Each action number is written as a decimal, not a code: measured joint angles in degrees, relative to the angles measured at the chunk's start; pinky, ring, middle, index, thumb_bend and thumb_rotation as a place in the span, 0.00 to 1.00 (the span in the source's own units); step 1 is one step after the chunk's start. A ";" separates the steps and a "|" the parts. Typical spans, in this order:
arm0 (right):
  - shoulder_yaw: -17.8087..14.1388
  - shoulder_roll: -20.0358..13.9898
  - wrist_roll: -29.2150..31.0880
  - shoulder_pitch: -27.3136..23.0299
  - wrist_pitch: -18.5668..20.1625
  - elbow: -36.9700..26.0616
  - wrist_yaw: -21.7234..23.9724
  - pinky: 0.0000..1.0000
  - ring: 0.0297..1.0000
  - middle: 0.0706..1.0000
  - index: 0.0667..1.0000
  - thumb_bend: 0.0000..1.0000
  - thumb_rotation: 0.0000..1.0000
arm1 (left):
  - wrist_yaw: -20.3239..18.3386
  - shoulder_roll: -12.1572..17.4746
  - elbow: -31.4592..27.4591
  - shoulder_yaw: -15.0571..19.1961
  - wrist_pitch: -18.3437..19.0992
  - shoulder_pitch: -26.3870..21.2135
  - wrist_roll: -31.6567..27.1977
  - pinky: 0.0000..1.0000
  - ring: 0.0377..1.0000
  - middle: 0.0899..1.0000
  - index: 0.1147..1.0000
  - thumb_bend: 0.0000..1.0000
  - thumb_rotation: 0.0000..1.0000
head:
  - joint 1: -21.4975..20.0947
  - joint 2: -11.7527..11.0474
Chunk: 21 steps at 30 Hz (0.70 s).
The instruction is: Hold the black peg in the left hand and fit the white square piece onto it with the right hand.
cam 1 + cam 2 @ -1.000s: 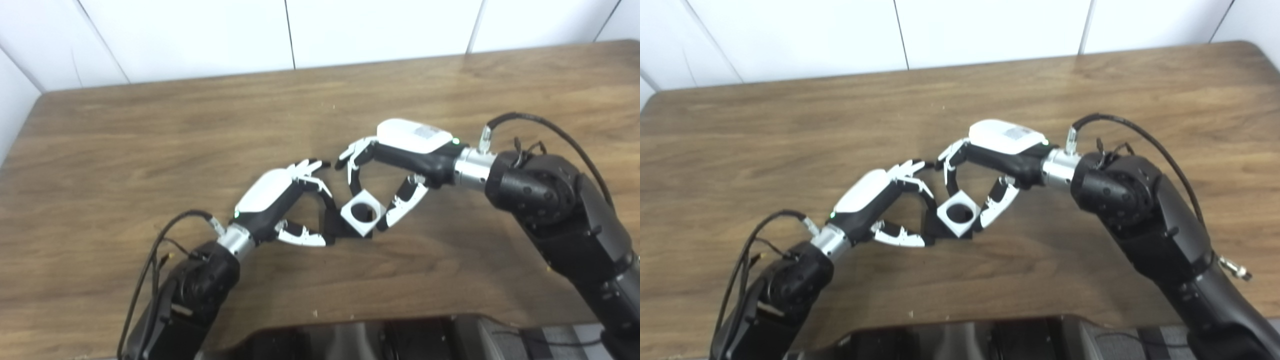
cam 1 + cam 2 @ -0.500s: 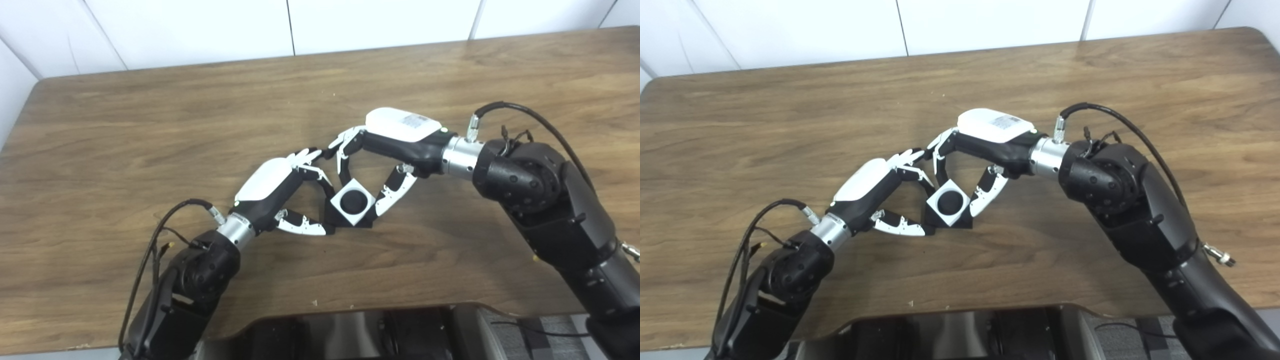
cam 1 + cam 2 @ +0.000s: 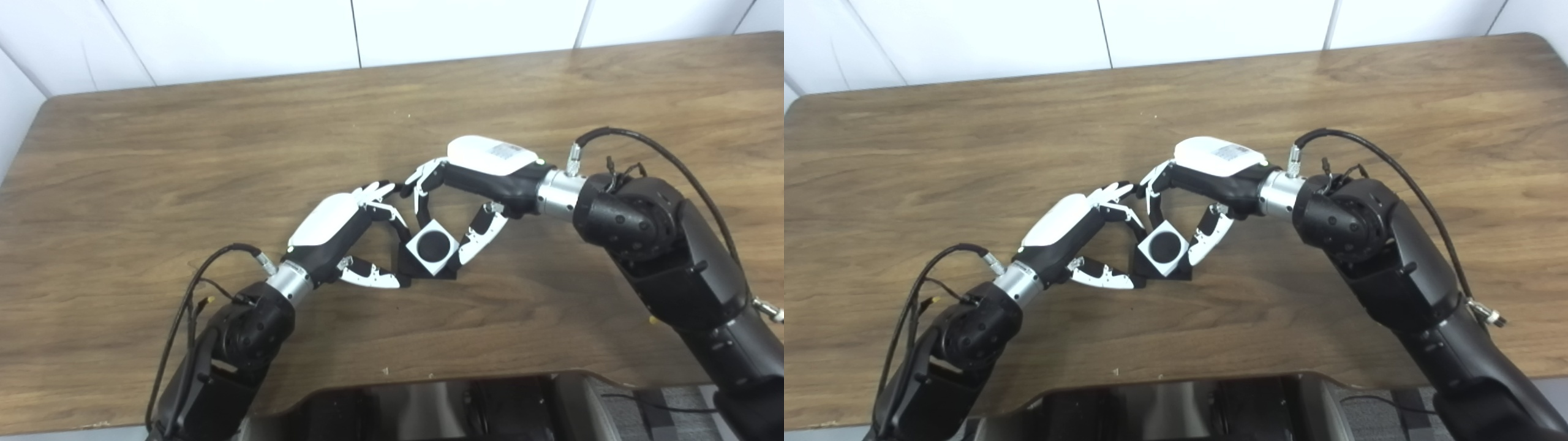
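The white square piece [image 3: 442, 256] sits over the black peg [image 3: 432, 244], whose round top fills the piece's hole. The peg's black square base [image 3: 405, 272] rests on the wooden table [image 3: 184, 159], mostly hidden under the piece. My left hand [image 3: 343, 236] grips the base from the left with fingers and thumb. My right hand [image 3: 471, 190] reaches in from the right; its fingers and thumb pinch the white piece on two sides. The two hands' fingertips nearly touch above the piece.
The table's front edge [image 3: 490, 373] runs just above the robot's dark body at the bottom. A white panelled wall [image 3: 367, 30] stands behind the table's far edge. Cables loop off both wrists.
The camera tilted, shifting the whole picture. The white piece came down over the peg: its hole was see-through a second ago and is filled by the black peg now. Both hands kept their grip.
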 measured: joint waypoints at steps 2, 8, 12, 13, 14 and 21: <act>-0.01 -0.01 -0.02 0.09 0.03 0.00 0.00 0.77 0.86 0.79 0.44 0.52 0.14 | 0.00 0.00 0.00 0.01 -0.03 0.00 0.00 1.00 1.00 0.96 0.42 0.52 0.08 | -0.09 0.09; -0.08 -0.20 0.01 0.30 0.08 0.00 0.01 0.78 0.86 0.78 0.44 0.52 0.14 | -0.11 0.03 -0.01 0.06 0.01 0.01 -0.01 1.00 1.00 0.96 0.42 0.52 0.08 | -0.62 0.17; 0.01 -0.37 -0.47 0.48 0.25 0.00 0.22 0.78 0.86 0.80 0.45 0.52 0.14 | -0.20 0.03 -0.02 0.10 0.01 0.00 -0.01 1.00 1.00 0.96 0.42 0.52 0.08 | -0.70 0.09; 0.20 -0.53 -0.86 0.42 0.37 0.00 0.58 0.78 0.87 0.81 0.46 0.52 0.15 | -0.20 0.02 -0.02 0.09 -0.01 -0.02 0.00 1.00 1.00 0.96 0.42 0.52 0.08 | -0.70 0.09; 0.40 -0.70 -1.17 0.29 0.85 0.00 1.11 0.77 0.87 0.82 0.46 0.52 0.15 | -0.21 0.02 -0.02 0.06 -0.02 -0.02 0.00 1.00 1.00 0.96 0.42 0.52 0.08 | -0.62 0.00; 2.13 -3.02 -3.36 -0.99 3.04 -0.01 5.46 0.78 0.88 0.86 0.76 0.91 0.29 | -0.29 0.02 -0.03 -0.08 -0.02 -0.11 0.04 1.00 1.00 0.96 0.42 0.52 0.08 | -0.62 0.18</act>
